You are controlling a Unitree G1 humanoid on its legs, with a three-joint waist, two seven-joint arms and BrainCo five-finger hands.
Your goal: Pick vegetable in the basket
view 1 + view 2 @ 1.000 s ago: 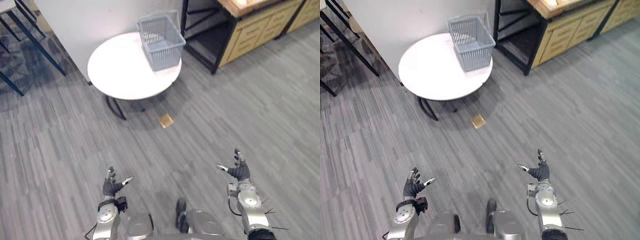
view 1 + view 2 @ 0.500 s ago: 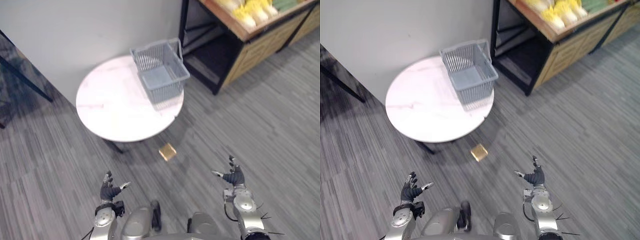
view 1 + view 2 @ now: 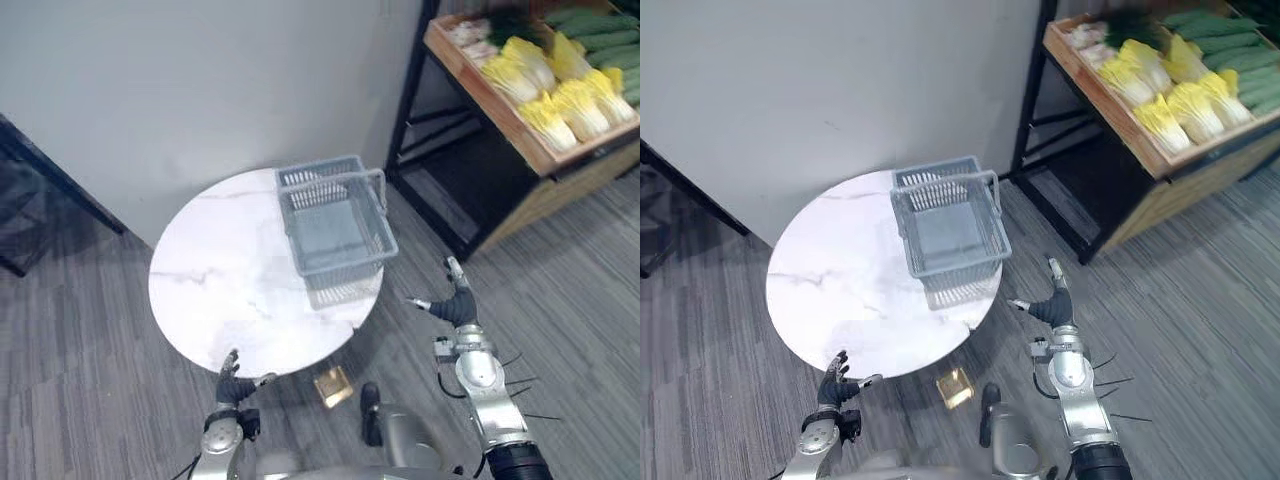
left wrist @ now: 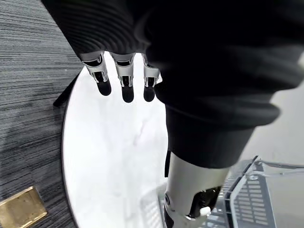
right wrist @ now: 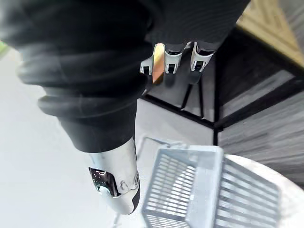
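Note:
A grey wire basket (image 3: 335, 218) stands empty on the right side of a round white marble table (image 3: 220, 295), its handle raised. Yellow-and-white leafy vegetables (image 3: 560, 100) and dark green ones (image 3: 600, 25) lie on a wooden shelf (image 3: 500, 120) at the upper right. My right hand (image 3: 452, 303) hangs open in the air to the right of the table, level with the basket's near end. Down at the table's near edge my left hand (image 3: 236, 385) is open and holds nothing.
A small brass-coloured plate is set in the grey plank floor under the table's near edge. A white wall (image 3: 200, 90) stands behind the table. The shelf unit has a black frame (image 3: 405, 100) with dark open space below.
The camera has moved forward and tilted up: table and basket now sit lower in view and the vegetable shelf has come into sight. My right hand has risen beside the table.

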